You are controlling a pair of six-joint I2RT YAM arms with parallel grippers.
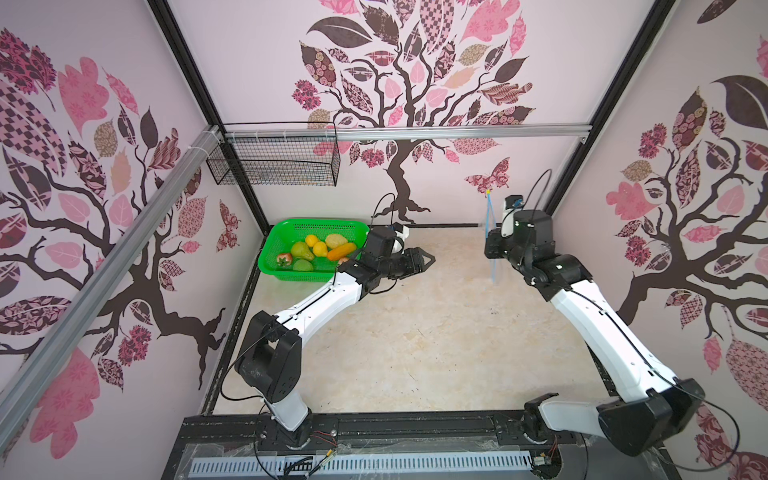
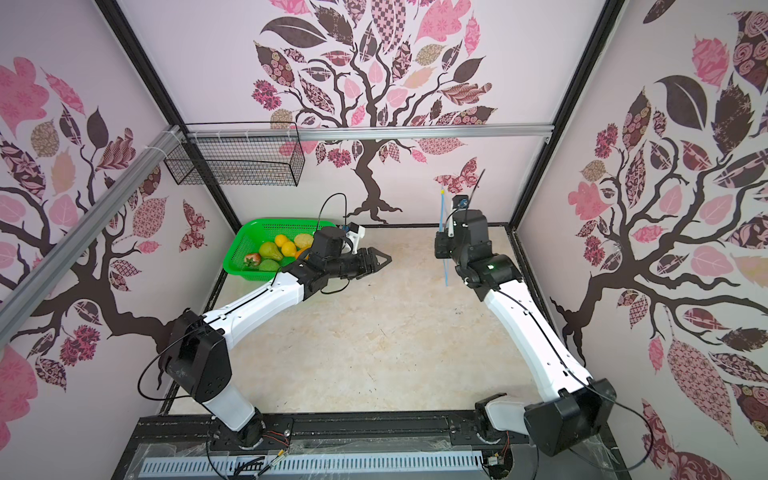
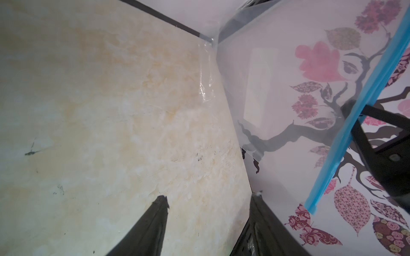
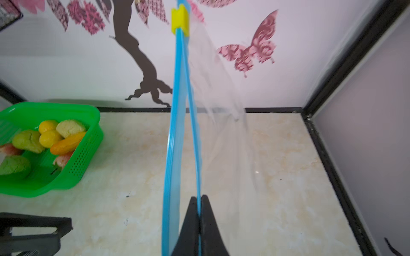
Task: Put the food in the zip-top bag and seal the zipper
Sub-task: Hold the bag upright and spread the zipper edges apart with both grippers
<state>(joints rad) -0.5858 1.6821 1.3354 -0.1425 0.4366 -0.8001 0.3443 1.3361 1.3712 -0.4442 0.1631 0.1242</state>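
My right gripper [image 4: 199,198] pinches one lip of the blue zipper [image 4: 177,110]. The clear bag [image 4: 221,99] hangs from it, mouth parted, with the yellow slider [image 4: 180,21] at the zipper's far end. My left gripper [image 3: 210,195] has its fingers spread and holds nothing; it is near the bag and touches nothing. The food [image 1: 320,249] lies in the green basket [image 1: 291,226], at the table's [image 1: 415,332] back left corner.
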